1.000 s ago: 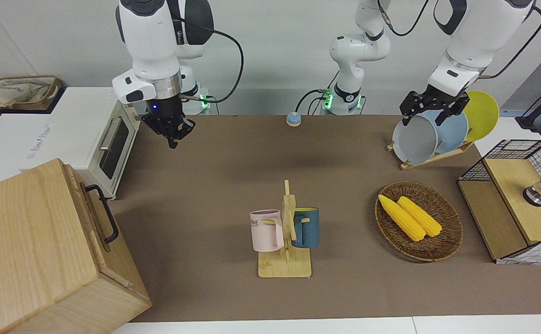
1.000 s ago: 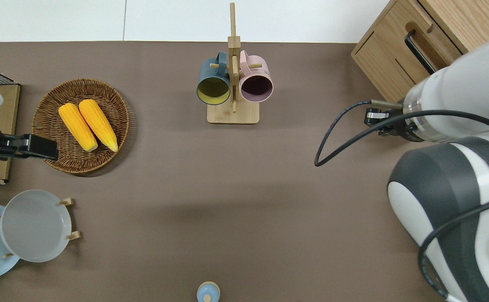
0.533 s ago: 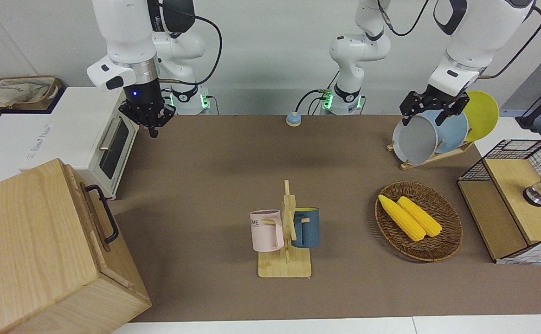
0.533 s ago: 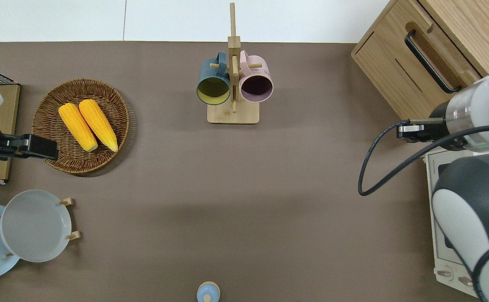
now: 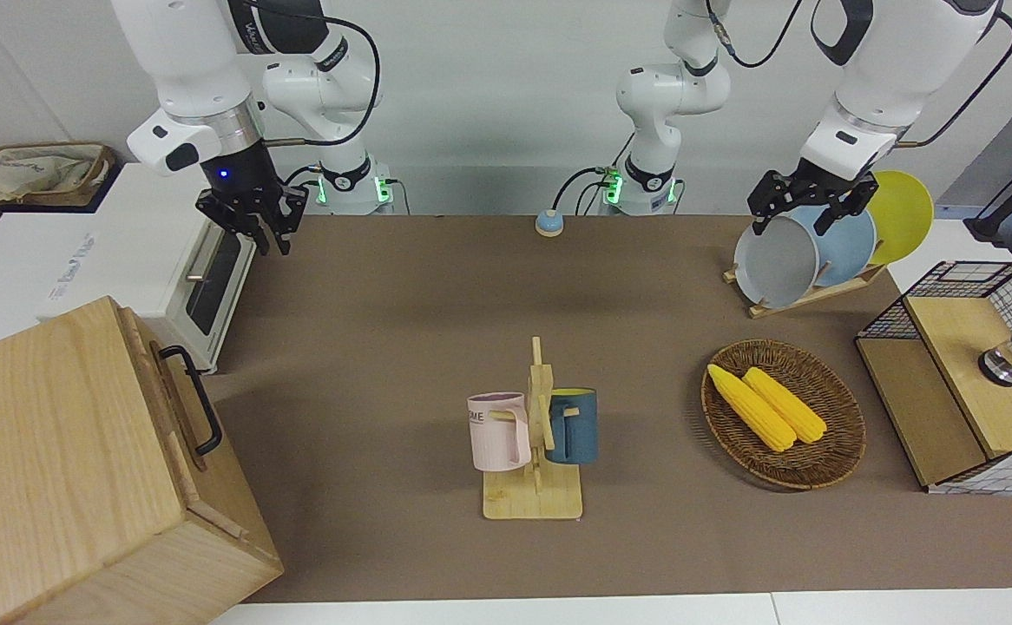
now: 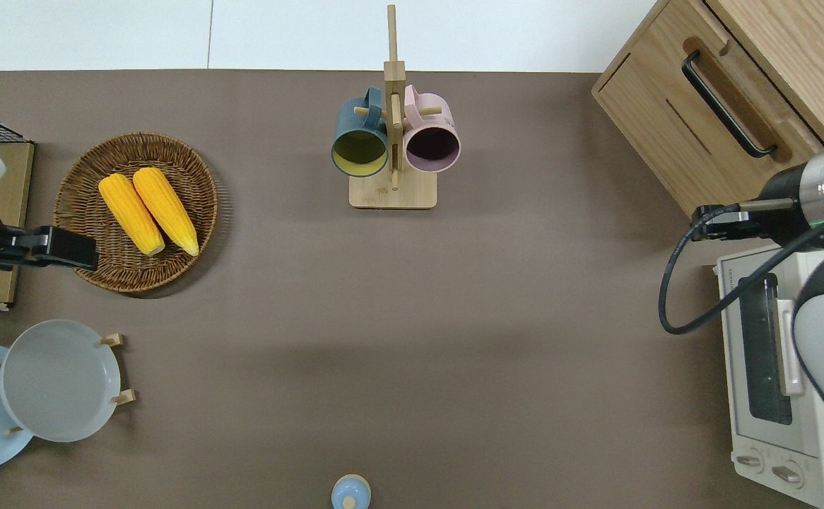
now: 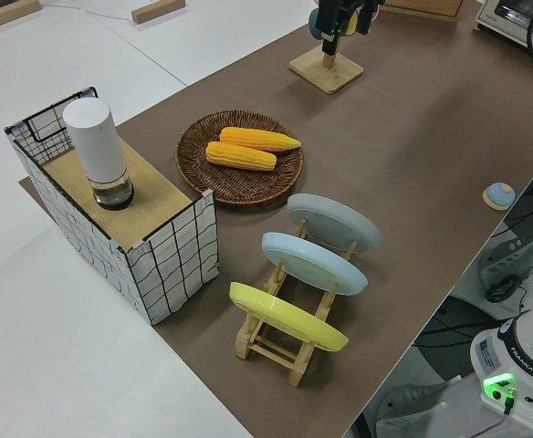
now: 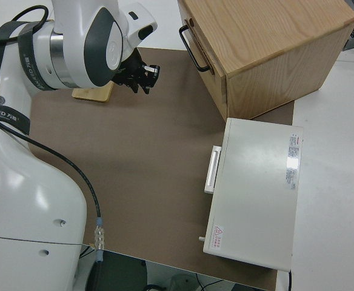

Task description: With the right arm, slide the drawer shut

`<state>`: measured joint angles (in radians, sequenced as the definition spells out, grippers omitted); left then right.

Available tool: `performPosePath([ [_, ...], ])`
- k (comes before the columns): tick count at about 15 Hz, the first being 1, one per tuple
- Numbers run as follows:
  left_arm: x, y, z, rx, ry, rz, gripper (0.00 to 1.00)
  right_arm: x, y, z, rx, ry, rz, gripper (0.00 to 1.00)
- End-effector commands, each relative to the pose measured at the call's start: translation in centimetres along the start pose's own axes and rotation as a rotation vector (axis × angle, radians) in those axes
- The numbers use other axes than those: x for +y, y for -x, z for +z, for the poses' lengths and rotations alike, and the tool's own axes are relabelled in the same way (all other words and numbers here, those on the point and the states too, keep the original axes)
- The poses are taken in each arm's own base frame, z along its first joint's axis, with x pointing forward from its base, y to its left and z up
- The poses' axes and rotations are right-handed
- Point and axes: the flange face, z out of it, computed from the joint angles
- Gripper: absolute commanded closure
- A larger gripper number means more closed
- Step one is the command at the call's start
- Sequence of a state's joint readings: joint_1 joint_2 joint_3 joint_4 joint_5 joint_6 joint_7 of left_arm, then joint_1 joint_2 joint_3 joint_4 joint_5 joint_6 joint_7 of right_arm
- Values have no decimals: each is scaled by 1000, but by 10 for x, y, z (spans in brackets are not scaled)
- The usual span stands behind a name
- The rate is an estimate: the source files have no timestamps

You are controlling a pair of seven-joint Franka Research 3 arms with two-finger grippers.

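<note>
Drawer [image 6: 751, 99], wide and shallow in pale grained wood with a black metal loop handle [image 6: 726, 106], set in the boxy cabinet [image 5: 46, 434] just beside the white toaster oven [image 6: 765, 353], farther from the robots; seemingly flush already. If any gap remains, press flat on the panel, straight along the slide. Right gripper [image 5: 261, 236] over the mat by the toaster oven's front corner, apart from the drawer, partly open and empty; left arm [image 5: 862, 95] parked.
</note>
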<state>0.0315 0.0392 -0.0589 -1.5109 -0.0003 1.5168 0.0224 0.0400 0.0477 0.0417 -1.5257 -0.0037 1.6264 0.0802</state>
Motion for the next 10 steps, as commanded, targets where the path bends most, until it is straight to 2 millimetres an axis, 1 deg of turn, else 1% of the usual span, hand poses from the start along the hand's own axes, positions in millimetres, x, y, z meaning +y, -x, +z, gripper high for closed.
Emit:
performPosePath([
  [1, -1, -1, -3, -7, -16, 10, 7, 4, 6, 1, -16, -29, -17, 11],
  [3, -1, -1, -3, -7, -16, 10, 7, 3, 8, -1, -24, -29, -13, 11],
  [7, -1, -1, -4, -5, -16, 10, 7, 6, 3, -9, -9, -30, -19, 11],
  [8, -1, -1, -3, -7, -16, 10, 7, 6, -1, -9, -4, -25, -25, 11],
  [10, -1, -1, -4, -5, -16, 10, 7, 3, -2, -8, -6, -31, -27, 11],
])
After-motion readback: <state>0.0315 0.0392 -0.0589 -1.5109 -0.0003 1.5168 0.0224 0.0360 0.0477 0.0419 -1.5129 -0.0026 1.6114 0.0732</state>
